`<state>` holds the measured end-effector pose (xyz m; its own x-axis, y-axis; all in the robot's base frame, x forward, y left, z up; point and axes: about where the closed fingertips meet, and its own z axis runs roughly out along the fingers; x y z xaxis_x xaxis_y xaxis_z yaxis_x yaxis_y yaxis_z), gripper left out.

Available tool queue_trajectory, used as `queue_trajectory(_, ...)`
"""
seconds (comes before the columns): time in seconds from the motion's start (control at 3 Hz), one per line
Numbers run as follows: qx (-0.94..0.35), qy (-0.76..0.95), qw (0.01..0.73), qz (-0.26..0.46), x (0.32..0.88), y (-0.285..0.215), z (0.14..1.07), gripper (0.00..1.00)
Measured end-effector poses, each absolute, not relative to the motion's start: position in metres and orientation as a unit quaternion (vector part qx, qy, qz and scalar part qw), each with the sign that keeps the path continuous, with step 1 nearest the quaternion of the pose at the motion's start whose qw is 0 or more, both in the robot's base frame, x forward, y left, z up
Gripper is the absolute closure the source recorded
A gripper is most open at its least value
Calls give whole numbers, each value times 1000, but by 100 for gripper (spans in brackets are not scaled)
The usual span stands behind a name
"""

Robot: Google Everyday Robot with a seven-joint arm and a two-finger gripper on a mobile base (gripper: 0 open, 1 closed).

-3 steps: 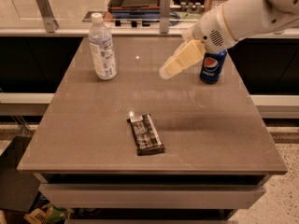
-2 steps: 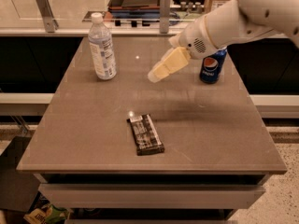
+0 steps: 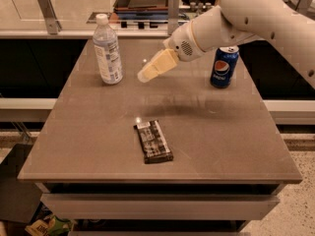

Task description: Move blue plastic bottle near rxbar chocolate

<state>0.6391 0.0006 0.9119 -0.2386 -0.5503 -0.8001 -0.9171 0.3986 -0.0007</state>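
Observation:
The blue plastic bottle (image 3: 108,50), clear with a white cap and a pale blue-and-white label, stands upright at the table's back left. The rxbar chocolate (image 3: 153,141), a flat dark bar with a small white patch at its far end, lies near the table's front centre. My gripper (image 3: 144,74) reaches in from the upper right on a white arm and hangs above the table. It is to the right of the bottle, apart from it and holding nothing.
A blue Pepsi can (image 3: 224,66) stands at the table's back right, under my arm. The brown table (image 3: 98,151) has a counter with stacked trays and metal posts behind it. The floor drops away at the front and both sides.
My gripper has moved left across the table, away from the Pepsi can and closer to the bottle. The bottle, bar and can have not moved.

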Motion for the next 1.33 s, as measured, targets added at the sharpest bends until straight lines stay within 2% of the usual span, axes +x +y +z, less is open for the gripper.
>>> queue_trajectory(0.67,-434,746,413,290,650,27,904,0)
queue_trajectory(1.33,-453,694,465,310,668,49,898,0)
